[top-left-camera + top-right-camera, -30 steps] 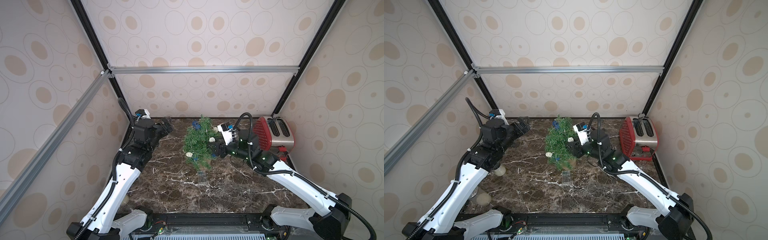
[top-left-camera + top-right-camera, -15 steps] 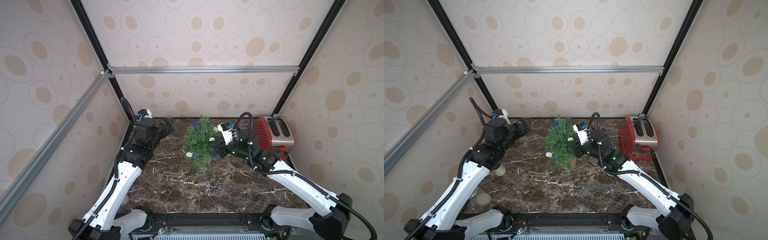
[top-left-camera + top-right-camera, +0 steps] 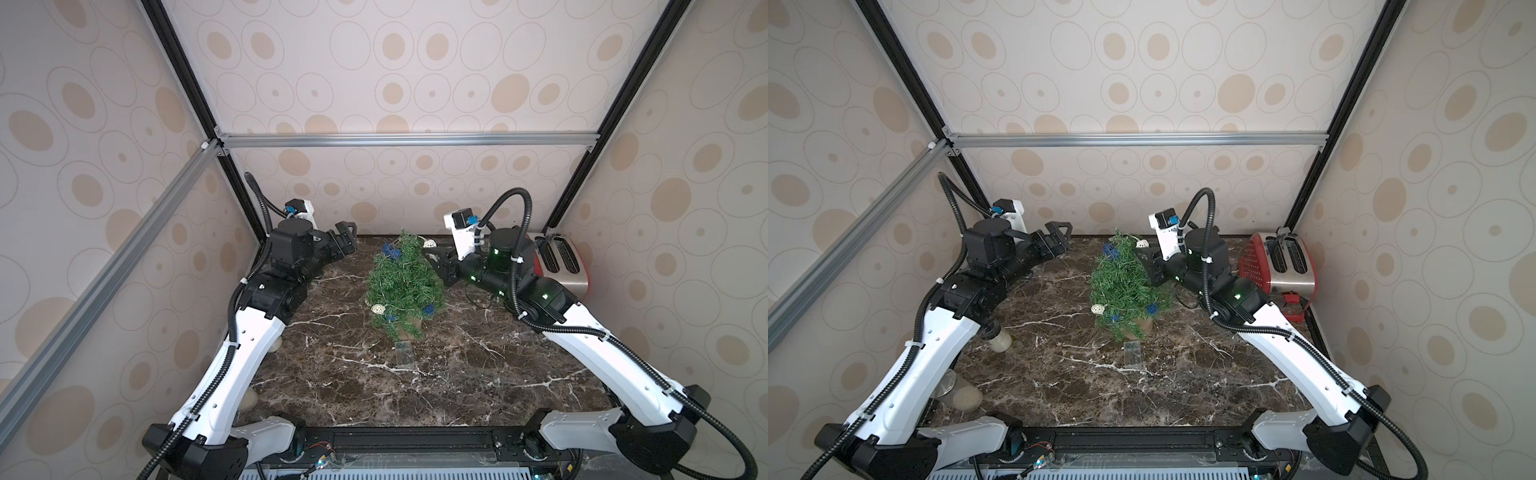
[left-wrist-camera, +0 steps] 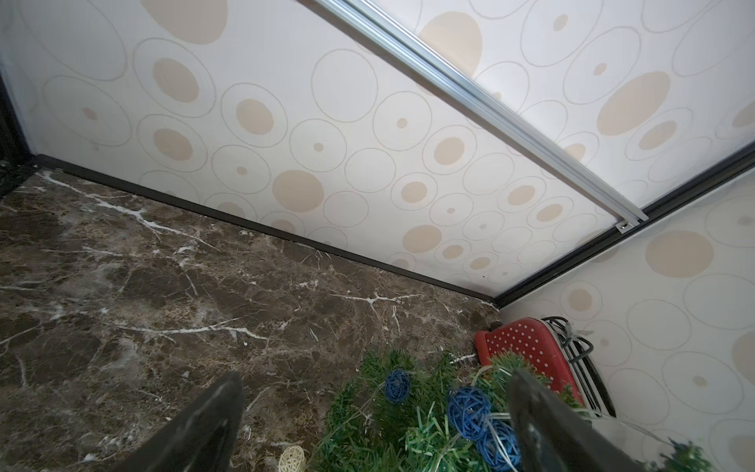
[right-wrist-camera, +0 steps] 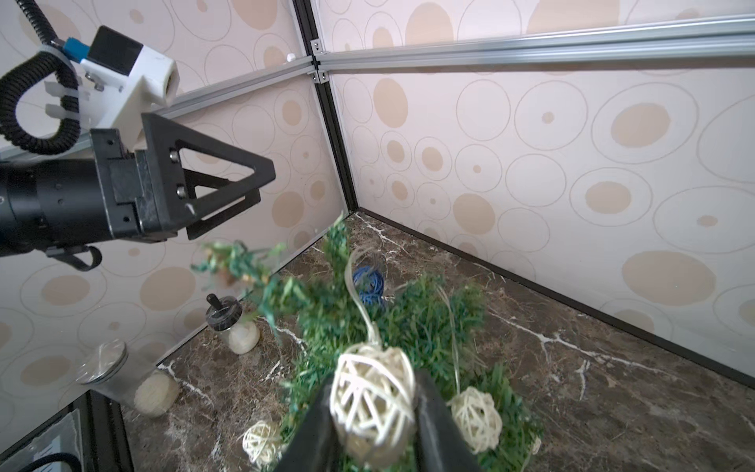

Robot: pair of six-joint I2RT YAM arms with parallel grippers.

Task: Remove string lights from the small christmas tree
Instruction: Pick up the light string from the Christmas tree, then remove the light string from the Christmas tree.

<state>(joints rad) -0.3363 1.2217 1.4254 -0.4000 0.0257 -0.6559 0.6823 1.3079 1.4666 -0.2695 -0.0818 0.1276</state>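
Green small christmas tree (image 3: 401, 282) stands on its pot mid dark table (image 3: 332, 374) in both top views, string lights (image 3: 378, 308) wound thru it, clear battery box (image 3: 404, 353) lying just in front. At the tree top the right gripper (image 3: 432, 252) sits by a cream ball (image 3: 429, 242); the left gripper (image 3: 347, 237) hangs well apart, jaws wide, holding nothing. Nothing holds the tree down, so a pull on the wire could tip it or drag it.

Left wrist view: two fingers (image 4: 212, 425) far apart, blue balls (image 4: 469, 406) & branches near them, red toaster (image 4: 527, 351) behind. No sign of the right gripper.

Right wrist view shows what the tops can't: fingers (image 5: 314, 429) clamped on the cream ball, one each side. Thin wire (image 5: 359, 302) runs off into the branches, so it may snag. Ball is woven & hollow; prob. squashes or slips out w/ a hard tug.
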